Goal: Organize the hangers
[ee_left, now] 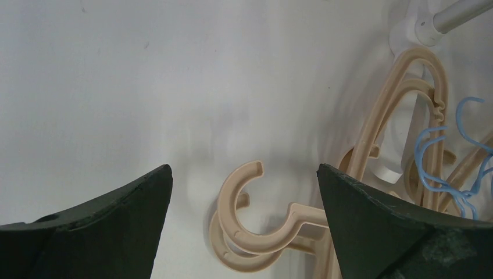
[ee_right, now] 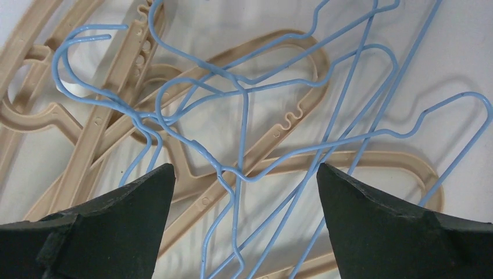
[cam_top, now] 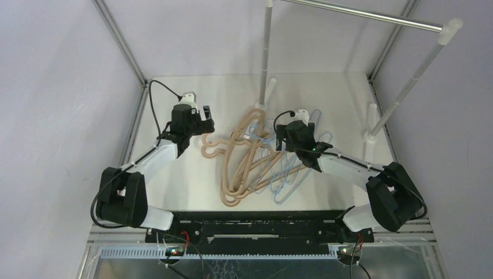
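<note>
Nothing is sorted yet: the tan hangers [cam_top: 212,145] and the blue hangers [ee_right: 222,168] are lying tangled in one heap mid-worktop [cam_top: 192,174], and the visible stretch of the rail [cam_top: 360,15] is carrying none. The left end effector [ee_left: 244,168] is hovering, jaws spread wide, over the tan hooks at the heap's left edge, while the right end effector [ee_right: 244,168] is hovering equally open above the blue wires (neither is gripping anything). By my reading, practically the whole job is waiting.

Left arm [cam_top: 152,157] reaching from the near edge of the desk [cam_top: 189,183] toward its centre, left gripper [ee_left: 244,168] jaws spread wide, right arm [cam_top: 346,167] angled inward likewise, right gripper [ee_right: 241,167] jaws apart, apparently hovering low.
</note>
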Controlling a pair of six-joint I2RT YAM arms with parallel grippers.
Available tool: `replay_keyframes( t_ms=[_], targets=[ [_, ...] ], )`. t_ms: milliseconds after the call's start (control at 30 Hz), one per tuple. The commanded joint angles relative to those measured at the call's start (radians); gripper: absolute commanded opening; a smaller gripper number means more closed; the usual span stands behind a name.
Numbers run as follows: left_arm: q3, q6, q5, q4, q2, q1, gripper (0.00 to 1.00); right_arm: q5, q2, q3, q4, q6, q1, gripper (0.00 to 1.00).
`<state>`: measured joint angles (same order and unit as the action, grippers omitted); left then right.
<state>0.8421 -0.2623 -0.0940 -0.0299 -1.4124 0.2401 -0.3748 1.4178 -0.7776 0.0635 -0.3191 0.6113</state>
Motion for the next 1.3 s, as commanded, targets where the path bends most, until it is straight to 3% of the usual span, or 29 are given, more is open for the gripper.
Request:
replay_keyframes(
  t_ms=[0, 200, 333, 600, 1067, 1267],
  targets=[
    [0.017, 0.011, -0.006, -0.029, 0.045, 0.006, 0.99, -0.04, -0.056, 0.007, -0.034, -0.037, 0.017, 1.0],
    [0.024, 0.016, -0.006, -0.012, 0.04, 0.007, 0.99, 0.002, -0.055, 0.008, -0.006, -0.074, 0.027, 0.99],
    [0.025, 0.017, -0.007, -0.01, 0.037, 0.007, 0.99, -0.011, -0.047, 0.007, -0.004, -0.089, 0.088, 0.78],
    [0.025, 0.018, -0.008, -0.003, 0.029, 0.007, 0.99, 0.008, -0.022, 0.007, 0.05, -0.177, 0.154, 0.63],
    [0.029, 0.023, -0.019, -0.001, 0.023, 0.007, 0.99, -0.049, 0.007, 0.007, 0.143, -0.292, 0.233, 0.58],
    [0.03, 0.024, -0.02, 0.001, 0.022, 0.007, 0.99, -0.145, -0.035, 0.007, 0.206, -0.318, 0.281, 0.57]
  ],
)
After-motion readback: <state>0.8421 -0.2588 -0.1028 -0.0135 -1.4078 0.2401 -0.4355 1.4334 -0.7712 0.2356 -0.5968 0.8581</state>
